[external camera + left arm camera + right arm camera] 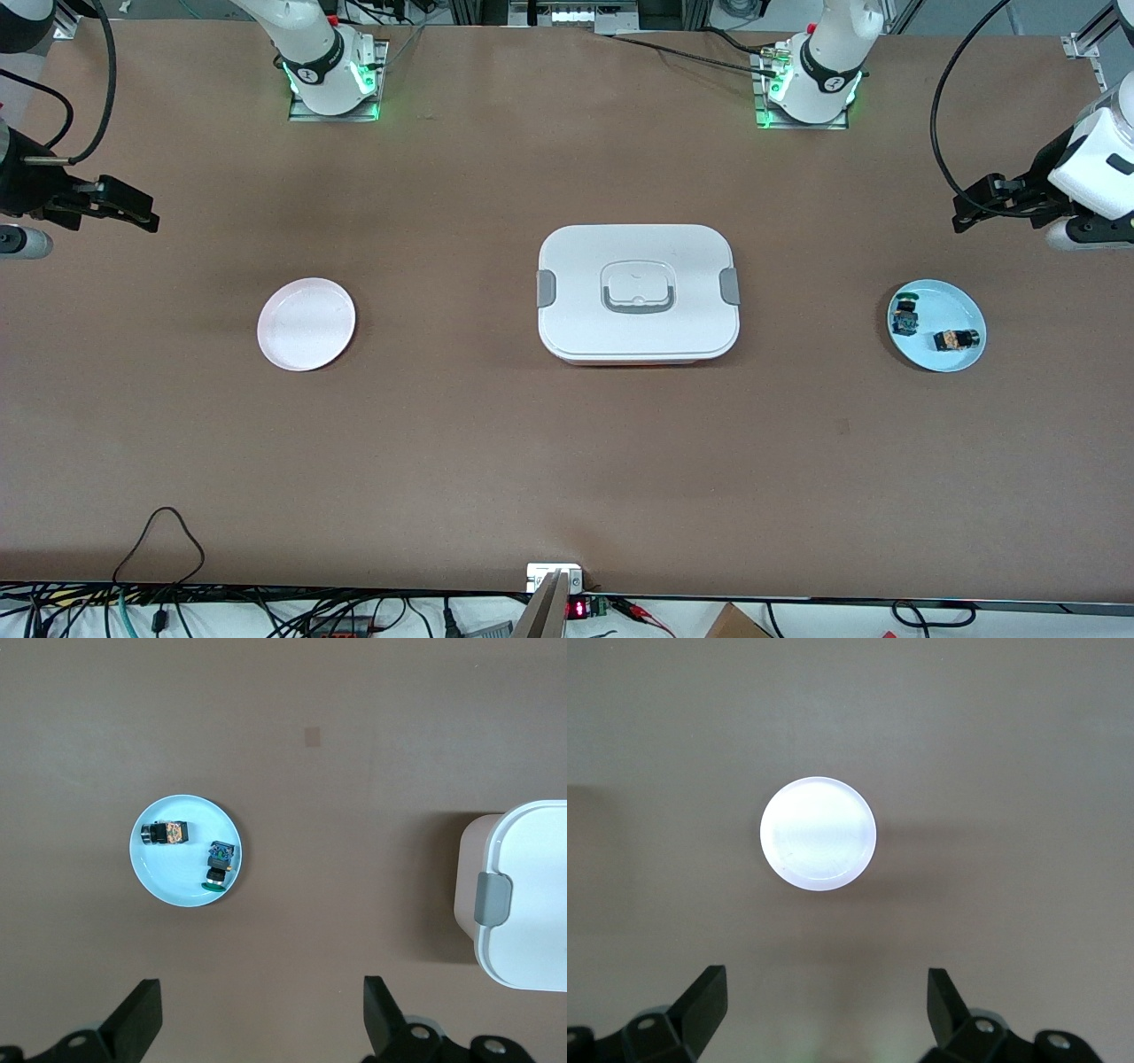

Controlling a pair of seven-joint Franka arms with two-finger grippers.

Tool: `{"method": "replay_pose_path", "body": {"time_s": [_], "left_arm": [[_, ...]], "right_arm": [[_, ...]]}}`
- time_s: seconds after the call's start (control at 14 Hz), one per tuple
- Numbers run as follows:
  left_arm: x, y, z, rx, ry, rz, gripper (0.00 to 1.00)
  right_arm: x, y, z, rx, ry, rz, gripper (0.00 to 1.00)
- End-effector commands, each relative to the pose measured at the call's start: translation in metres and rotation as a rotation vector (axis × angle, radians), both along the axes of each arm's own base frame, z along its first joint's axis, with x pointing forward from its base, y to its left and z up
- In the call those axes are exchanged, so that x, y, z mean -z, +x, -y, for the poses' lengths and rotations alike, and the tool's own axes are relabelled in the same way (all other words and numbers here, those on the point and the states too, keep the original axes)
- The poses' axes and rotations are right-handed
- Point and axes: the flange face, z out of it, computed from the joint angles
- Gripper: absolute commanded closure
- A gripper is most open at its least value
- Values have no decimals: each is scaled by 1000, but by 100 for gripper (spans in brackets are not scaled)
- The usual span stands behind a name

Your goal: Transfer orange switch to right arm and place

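The orange switch point(957, 339) lies on its side on a small blue plate point(943, 301) toward the left arm's end of the table, with its tan-gold body showing. It also shows in the left wrist view point(166, 832) on that plate point(177, 881). My left gripper point(964, 217) is open and empty, up over bare table beside the plate, as the left wrist view point(261, 1019) shows. My right gripper point(146, 215) is open and empty over bare table at the right arm's end, beside an empty pink plate point(306, 323). In the right wrist view point(827, 1005) that plate point(819, 834) lies ahead of it.
A second switch with a green cap point(905, 315) lies on the blue plate beside the orange one point(217, 868). A closed white lunch box with grey clips point(638, 292) stands mid-table between the two plates; its end shows in the left wrist view point(523, 895).
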Motion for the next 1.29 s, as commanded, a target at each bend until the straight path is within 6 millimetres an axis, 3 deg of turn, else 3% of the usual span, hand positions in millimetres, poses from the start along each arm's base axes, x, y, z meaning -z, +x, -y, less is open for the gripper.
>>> {"method": "replay_pose_path", "body": {"time_s": [0.0,0.71,1.0,1.14,1.21], "left_arm": [[-6,1,1,6,-10,-5,0],[1,2,-2,0,-2,-32,0],[23,4,-12,-25,5,-112,0],[37,19,-34,-59,-12,-129,0],[56,28,-48,-86,-13,-162,0]], "right_arm": [[-7,-3,-3,12,10,2,0],[-7,-3,-3,10,11,2,0],[-7,-3,4,13,11,2,0],[-8,-2,-1,16,10,3,0],[-7,-3,-2,13,10,2,0]]}}
